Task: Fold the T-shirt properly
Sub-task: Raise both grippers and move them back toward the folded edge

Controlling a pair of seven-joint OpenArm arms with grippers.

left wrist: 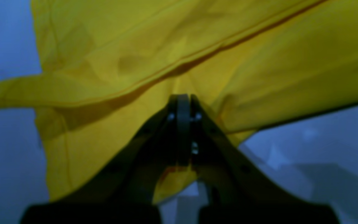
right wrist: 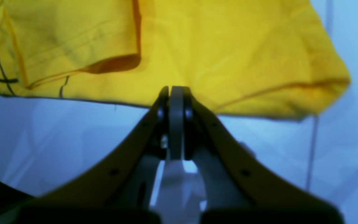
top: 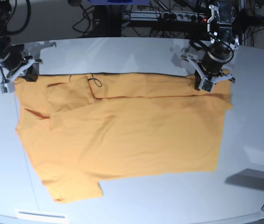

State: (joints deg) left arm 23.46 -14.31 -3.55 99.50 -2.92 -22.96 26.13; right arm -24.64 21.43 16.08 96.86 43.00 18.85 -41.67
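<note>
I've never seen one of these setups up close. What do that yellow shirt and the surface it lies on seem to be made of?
The T-shirt looks like soft matte knit cloth, probably cotton: it wrinkles, drapes, and shows stitched hems. The table looks like a smooth, hard pale surface with a slight sheen, since it faintly mirrors the arms; whether it is laminate or painted board cannot be told.

Free room: bare counter [top: 136,51] behind both end effectors, also in front, past T-shirt [top: 122,135] hem. Obstacles: T-shirt spread btwn left end effector [top: 205,84] & right end effector [top: 16,80]; cables behind left one, off counter.
</note>
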